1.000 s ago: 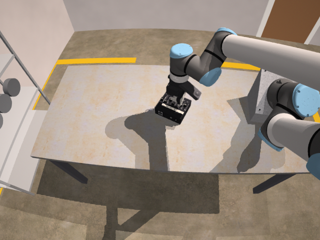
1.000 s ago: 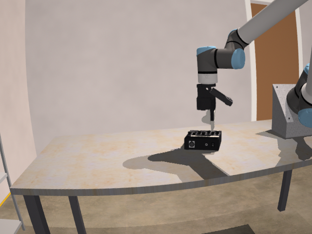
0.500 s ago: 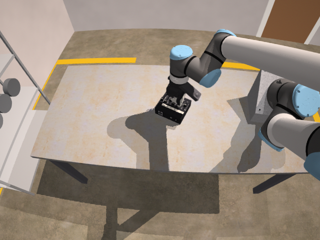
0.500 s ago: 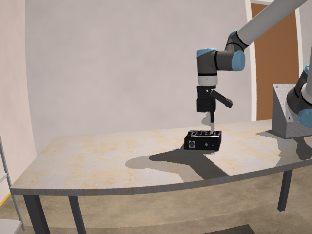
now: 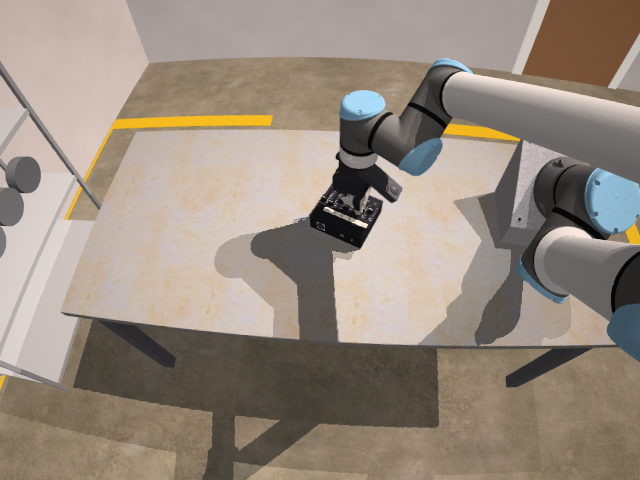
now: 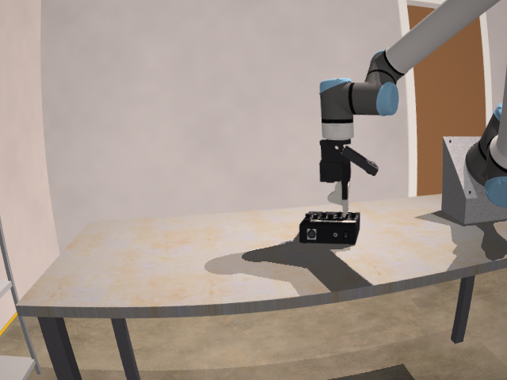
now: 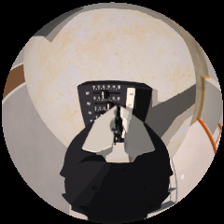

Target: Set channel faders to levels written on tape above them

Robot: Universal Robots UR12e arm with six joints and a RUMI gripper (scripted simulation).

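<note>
The lighting desk (image 5: 346,220) is a small black box near the middle of the table; it also shows in the exterior view (image 6: 329,227) and the wrist view (image 7: 112,105). A pale tape strip (image 7: 131,99) runs along one side of its top, and several fader slots lie beside it. My gripper (image 7: 118,106) (image 5: 357,208) is shut, fingers pressed together. It points straight down with the tips (image 6: 344,209) right at the desk's top, over the fader row. The fingers hide the fader cap under them. The tape's writing is too small to read.
A grey angled mount block (image 6: 464,181) for the arm stands at the table's right end. A metal rack (image 5: 23,217) with grey cylinders stands off the table's left side. A yellow floor line (image 5: 191,121) runs behind the table.
</note>
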